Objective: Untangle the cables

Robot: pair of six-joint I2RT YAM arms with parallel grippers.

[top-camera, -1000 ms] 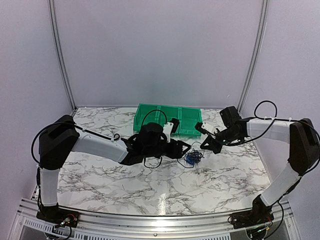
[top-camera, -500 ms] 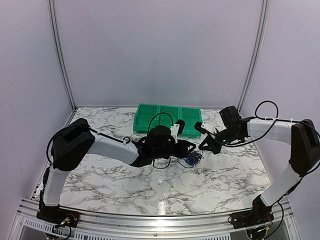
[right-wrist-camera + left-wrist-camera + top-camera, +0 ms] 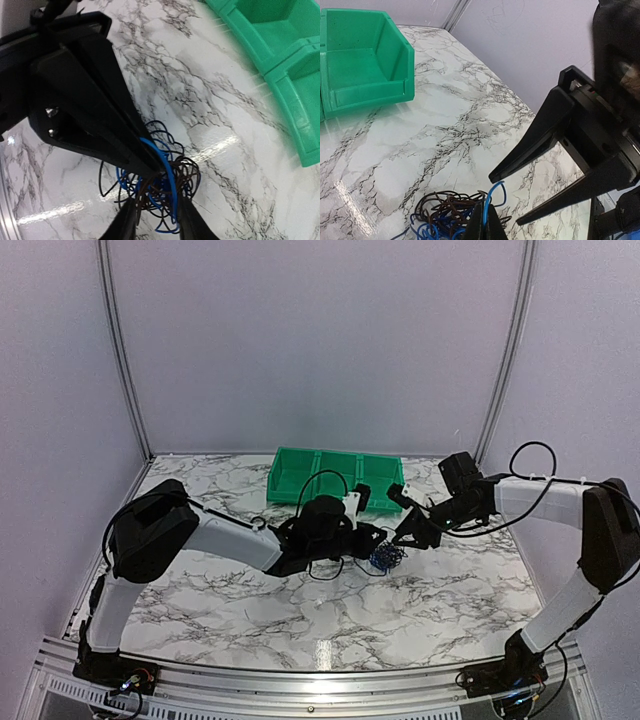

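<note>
Cables [image 3: 385,558] sit clumped on the table [image 3: 250,600] by the bin [image 3: 335,475]: left gripper [image 3: 482,225] looks pinched on them, right gripper [image 3: 155,222] spread around them. Yank too fast and the knot probably just tightens or slips free.

**Two arms reach inward, grippers meeting tip to tip**

The left arm [image 3: 225,537] stretches low and to the right from its base, forearm nearly level. Its gripper, the left gripper [image 3: 483,227], points right with its fingers pressed together, pinching a blue strand of the cables [image 3: 185,176]. The right arm [image 3: 540,496] rises from its base, bends at the elbow and runs leftward, wrist tilted down. The right gripper [image 3: 158,201] has its fingers spread apart. The left gripper's tip sits just ahead of the gap between them.
</note>
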